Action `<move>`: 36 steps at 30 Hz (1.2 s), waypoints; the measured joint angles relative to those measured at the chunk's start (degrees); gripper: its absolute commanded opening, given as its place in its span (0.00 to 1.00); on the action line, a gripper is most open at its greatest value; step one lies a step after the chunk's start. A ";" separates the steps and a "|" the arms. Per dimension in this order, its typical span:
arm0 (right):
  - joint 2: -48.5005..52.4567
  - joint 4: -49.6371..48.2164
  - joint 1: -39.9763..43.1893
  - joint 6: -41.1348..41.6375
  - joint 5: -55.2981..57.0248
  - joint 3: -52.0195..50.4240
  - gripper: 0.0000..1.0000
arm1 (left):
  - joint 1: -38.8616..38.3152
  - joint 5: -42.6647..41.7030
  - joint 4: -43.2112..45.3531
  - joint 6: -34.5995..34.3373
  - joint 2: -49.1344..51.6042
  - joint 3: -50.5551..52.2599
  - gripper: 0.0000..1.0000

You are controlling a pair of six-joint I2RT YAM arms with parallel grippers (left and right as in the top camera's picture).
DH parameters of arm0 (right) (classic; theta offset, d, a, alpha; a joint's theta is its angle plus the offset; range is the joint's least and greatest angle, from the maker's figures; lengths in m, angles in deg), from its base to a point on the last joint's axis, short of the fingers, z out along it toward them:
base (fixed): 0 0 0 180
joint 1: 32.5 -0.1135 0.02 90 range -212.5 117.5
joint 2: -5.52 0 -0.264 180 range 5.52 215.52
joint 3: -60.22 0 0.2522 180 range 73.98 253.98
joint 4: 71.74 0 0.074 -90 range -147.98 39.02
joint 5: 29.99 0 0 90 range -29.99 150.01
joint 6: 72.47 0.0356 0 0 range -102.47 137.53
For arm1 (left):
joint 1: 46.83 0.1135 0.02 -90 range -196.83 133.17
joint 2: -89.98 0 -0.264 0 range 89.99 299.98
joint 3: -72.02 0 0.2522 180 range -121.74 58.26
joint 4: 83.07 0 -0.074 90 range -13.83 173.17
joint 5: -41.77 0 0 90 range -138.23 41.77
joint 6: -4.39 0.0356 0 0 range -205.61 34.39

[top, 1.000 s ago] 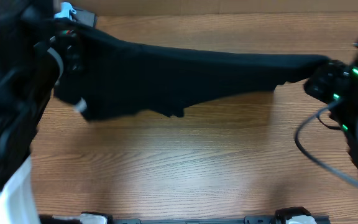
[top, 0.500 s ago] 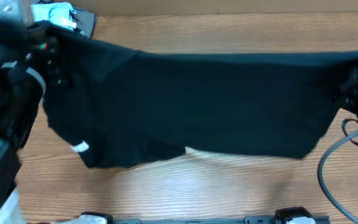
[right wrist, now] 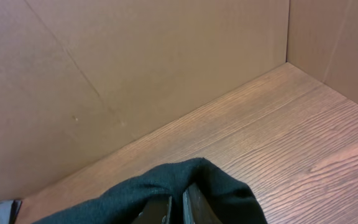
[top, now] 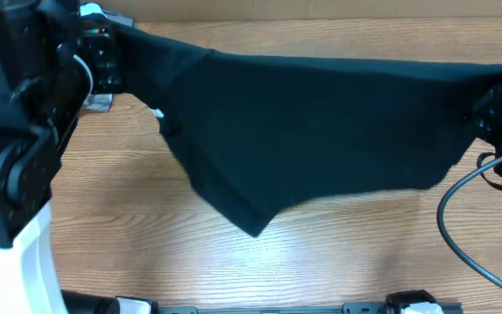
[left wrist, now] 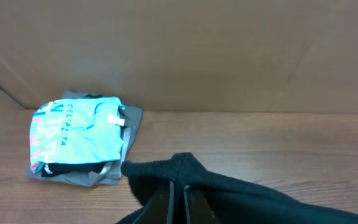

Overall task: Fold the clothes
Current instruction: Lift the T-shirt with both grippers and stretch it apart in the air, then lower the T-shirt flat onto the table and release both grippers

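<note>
Overhead view puts you at the spreading step: the black T-shirt (top: 321,131) hangs stretched across the upper frame over the counter (top: 234,270). The left jaws are clamped on its upper-left corner, the right jaws on its right edge, arms spread wide. Next, I'd judge, lower both evenly to lay it flat.

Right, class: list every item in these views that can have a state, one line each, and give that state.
black T-shirt: unfolded, stretched between both grippers, one corner sagging toward the front.
left gripper: shut on one end of the black T-shirt.
right gripper: shut on the opposite end.
light blue printed shirt: folded, lying on the grey garment.
grey garment: folded, lying under the blue shirt.
</note>
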 measured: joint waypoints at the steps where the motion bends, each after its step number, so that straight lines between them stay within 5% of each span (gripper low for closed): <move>1: 0.00 0.00 0.00 -0.02 -0.07 0.00 0.04 | -0.04 0.00 0.00 -0.02 -0.48 0.00 0.04; 12: 11.50 -2.40 0.02 0.00 -0.50 0.02 0.04 | -0.02 -1.22 2.05 -0.85 9.81 0.48 0.04; 23: 34.34 -27.87 0.00 -8.37 -4.04 -0.11 0.04 | 2.14 -3.21 23.45 2.05 32.17 2.51 0.04; 29: 34.56 -21.53 0.92 -12.46 -4.52 9.94 0.04 | 3.78 -0.90 20.74 5.66 30.53 -11.96 0.04; 36: 29.31 -8.70 5.29 -13.84 -4.50 25.77 0.04 | 3.69 -0.96 9.57 7.89 15.85 -23.45 0.04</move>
